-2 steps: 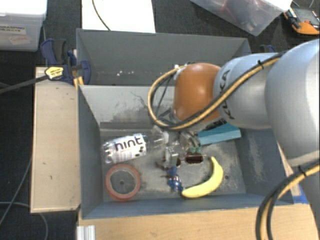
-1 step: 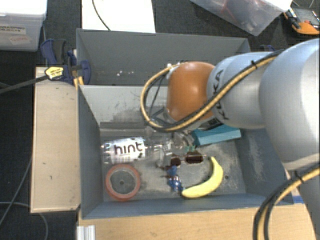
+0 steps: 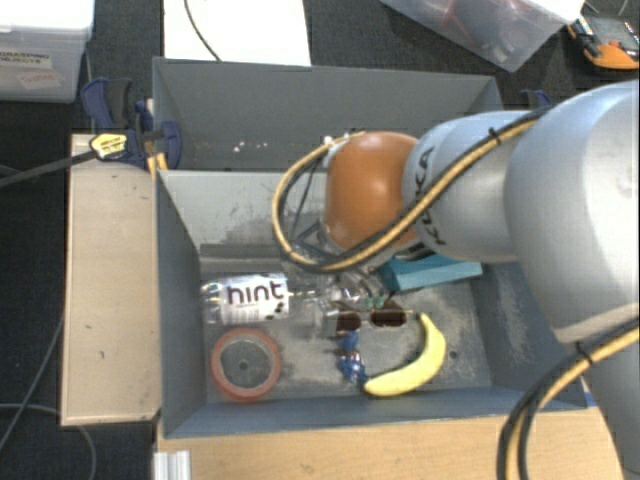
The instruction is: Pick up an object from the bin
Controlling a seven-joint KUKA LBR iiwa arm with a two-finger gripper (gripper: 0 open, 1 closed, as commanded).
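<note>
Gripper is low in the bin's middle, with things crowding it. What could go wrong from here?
The gripper sits between the clear hint bottle, a small blue thing and the banana: it may catch two at once or knock one aside. The bottle lies on its side and might roll if nudged.

The arm's orange cover (image 3: pixel 365 203) hangs over the middle of the grey bin (image 3: pixel 180 298). The gripper (image 3: pixel 340 303) is below it, just beside a lying "hint" bottle (image 3: pixel 245 301). Near them lie three things: a yellow banana (image 3: pixel 415 363), a red ring (image 3: pixel 244 363) and a teal box (image 3: pixel 435 271).
</note>
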